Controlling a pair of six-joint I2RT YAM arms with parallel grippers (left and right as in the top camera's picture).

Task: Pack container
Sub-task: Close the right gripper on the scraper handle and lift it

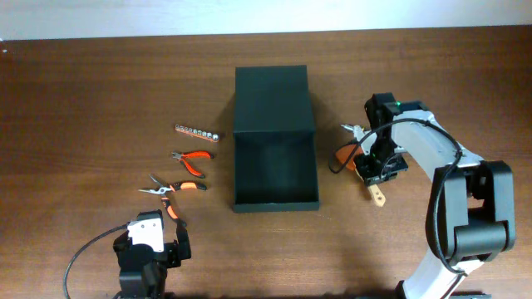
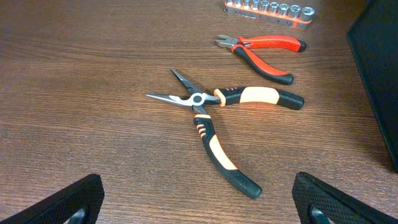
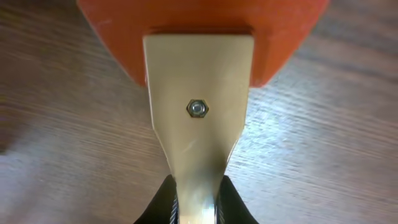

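Observation:
The container (image 1: 274, 178) is a dark green square box, open, with its flap lid (image 1: 273, 100) folded back; its edge shows in the left wrist view (image 2: 379, 74). My right gripper (image 1: 376, 169) is to the right of it, low over the table. It is shut (image 3: 198, 208) on the tan handle (image 3: 198, 93) of a tool with an orange head (image 3: 199, 25). My left gripper (image 2: 199, 205) is open and empty at the front left (image 1: 156, 223), just in front of the needle-nose pliers (image 2: 214, 118).
Left of the box lie a socket rail (image 1: 198, 131), red-handled cutters (image 1: 191, 159) and the orange-and-black needle-nose pliers (image 1: 176, 188). The rail (image 2: 270, 9) and the cutters (image 2: 264, 51) also show in the left wrist view. A small metal item (image 1: 353, 129) lies beside the right gripper.

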